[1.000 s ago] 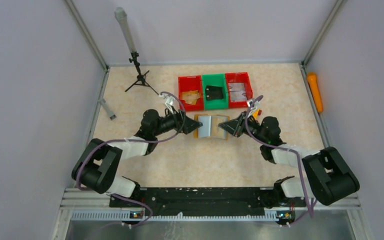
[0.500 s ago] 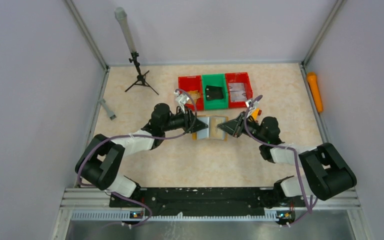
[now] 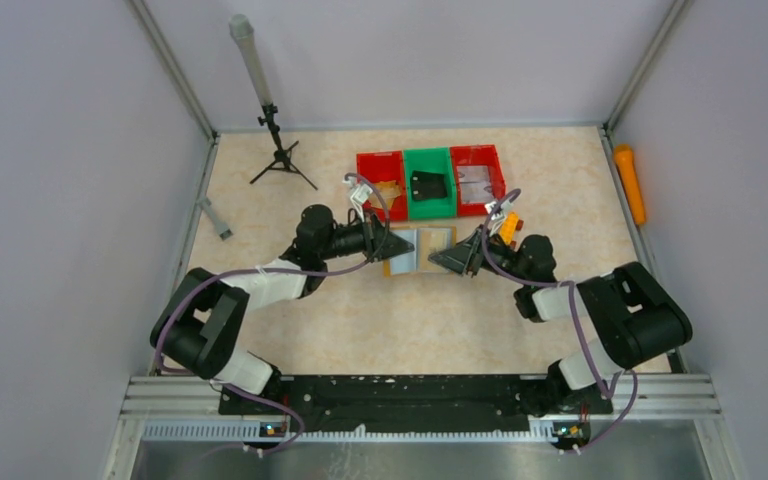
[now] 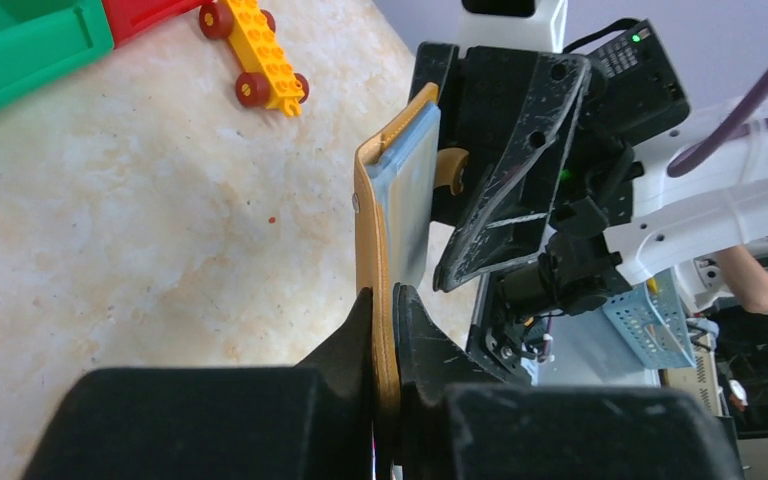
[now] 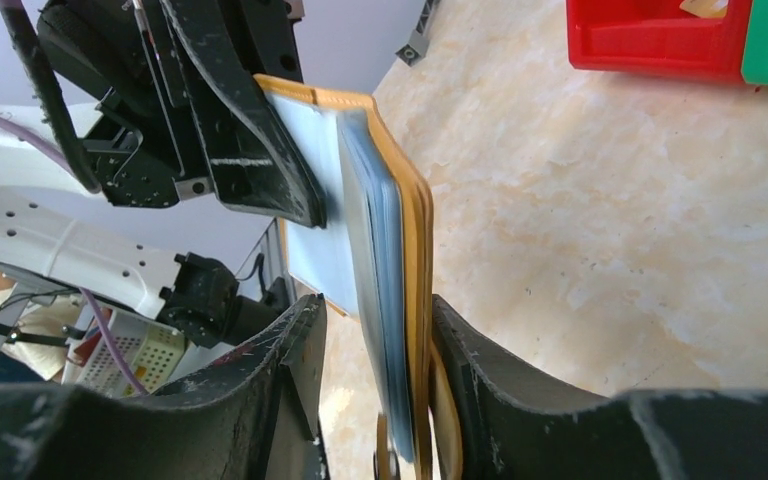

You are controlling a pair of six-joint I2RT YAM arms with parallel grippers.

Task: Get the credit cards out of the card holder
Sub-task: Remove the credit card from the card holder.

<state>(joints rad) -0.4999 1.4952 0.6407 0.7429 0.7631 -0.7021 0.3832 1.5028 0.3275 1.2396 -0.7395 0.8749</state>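
Note:
The mustard-brown card holder (image 3: 418,250) hangs spread open above the table between my two grippers. My left gripper (image 3: 388,248) is shut on its left flap (image 4: 372,230), the fingers (image 4: 355,330) pinching the leather edge. My right gripper (image 5: 375,305) is open and straddles the right flap (image 5: 415,230); one finger lies against the leather and the other stands apart from the grey lining. Tan credit cards (image 3: 385,192) lie in the left red bin. I cannot tell whether any cards sit in the holder's pockets.
Three bins stand behind the holder: left red (image 3: 363,180), green (image 3: 428,160) with a black object, right red (image 3: 498,172) with something grey. A yellow toy block (image 4: 260,55) lies by my right arm. A tripod (image 3: 278,150) stands back left, an orange cylinder (image 3: 630,183) far right.
My left gripper moved in and shut on the holder's left flap. My right gripper let go of the right flap and now stands open around it.

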